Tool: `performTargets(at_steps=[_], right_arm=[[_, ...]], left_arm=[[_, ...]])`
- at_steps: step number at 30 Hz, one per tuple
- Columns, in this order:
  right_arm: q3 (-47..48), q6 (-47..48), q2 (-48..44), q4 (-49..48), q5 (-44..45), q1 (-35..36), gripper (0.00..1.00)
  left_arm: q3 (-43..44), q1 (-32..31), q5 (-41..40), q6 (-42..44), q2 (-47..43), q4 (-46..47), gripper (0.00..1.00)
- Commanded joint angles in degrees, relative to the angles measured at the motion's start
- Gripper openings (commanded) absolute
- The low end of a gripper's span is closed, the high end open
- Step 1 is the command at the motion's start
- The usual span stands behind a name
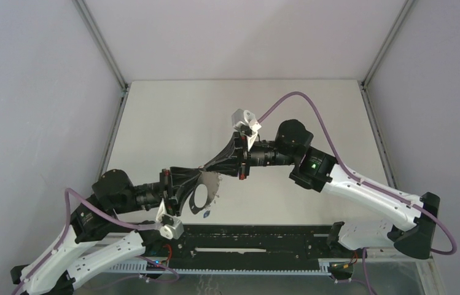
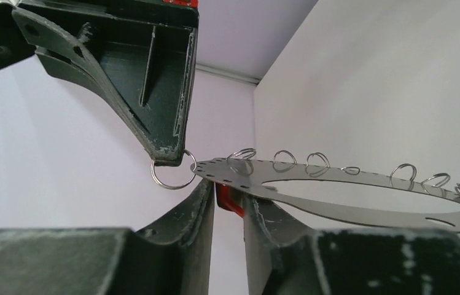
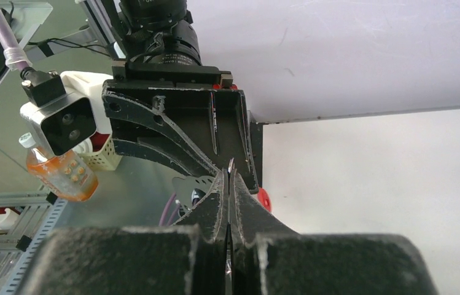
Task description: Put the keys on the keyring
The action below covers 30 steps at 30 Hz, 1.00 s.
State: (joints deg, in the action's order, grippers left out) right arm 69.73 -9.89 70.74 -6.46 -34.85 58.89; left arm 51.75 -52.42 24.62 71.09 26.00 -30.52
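Slippage as the chief risk, judged from how both grips look.

At left: left tool [image 2: 228, 193] opening, letting go of red key's plastic head, with a narrow gap left between the fingertips [image 2: 199, 206]. Lying across those tips, well above tabletop [image 1: 172, 117]: keyring [image 2: 233, 174], flat and roughly level in the left wrist view. Impossible to tell whether pinched or merely resting there. At its pointed end, touching and perhaps hooked through: small split ring [image 2: 153, 174].

At right: right tool [image 3: 228, 181] pressed fully together on that ring's thin wire, reaching in from the far side.

Likeliest failure: thin wire sliding or turning between flat pads under any pull, dropping that end of the keyring. Next: smooth red head twisting in the loosening left grip, swinging the shank off line. Also a hazard: tugging the two tools apart too hard, enough to jerk the wire free or spread its coil.

Blue key [image 1: 206, 214]: perhaps the dark speck at the keyring's near rim in the top view, too small to confirm.
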Motion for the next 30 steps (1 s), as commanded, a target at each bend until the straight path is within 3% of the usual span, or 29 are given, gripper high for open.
performTargets(at_steps=[1,9,16,23,30], right_arm=[[-1.3,-1.7,-3.5,-6.6,2.8,0.0,0.0],[-6.8,-5.0,-6.0,-16.3,0.8,-1.4,0.0],[-8.4,-6.1,-5.7,-18.9,-4.0,-2.0,0.0],[-9.0,-7.3,-4.0,-21.6,-9.9,-2.9,0.0],[-9.0,-6.5,-2.9,-21.1,-10.6,-3.0,0.0]], left_arm=[[0.7,-0.6,-0.3,0.6,0.3,0.0,0.3],[5.2,-0.6,0.4,-13.5,0.8,-0.4,0.42],[8.0,-0.6,-3.2,-31.8,1.7,2.9,0.49],[10.7,-0.5,-3.9,-42.9,4.9,3.7,0.45],[14.3,-0.5,1.2,-42.2,8.9,-2.5,0.37]])
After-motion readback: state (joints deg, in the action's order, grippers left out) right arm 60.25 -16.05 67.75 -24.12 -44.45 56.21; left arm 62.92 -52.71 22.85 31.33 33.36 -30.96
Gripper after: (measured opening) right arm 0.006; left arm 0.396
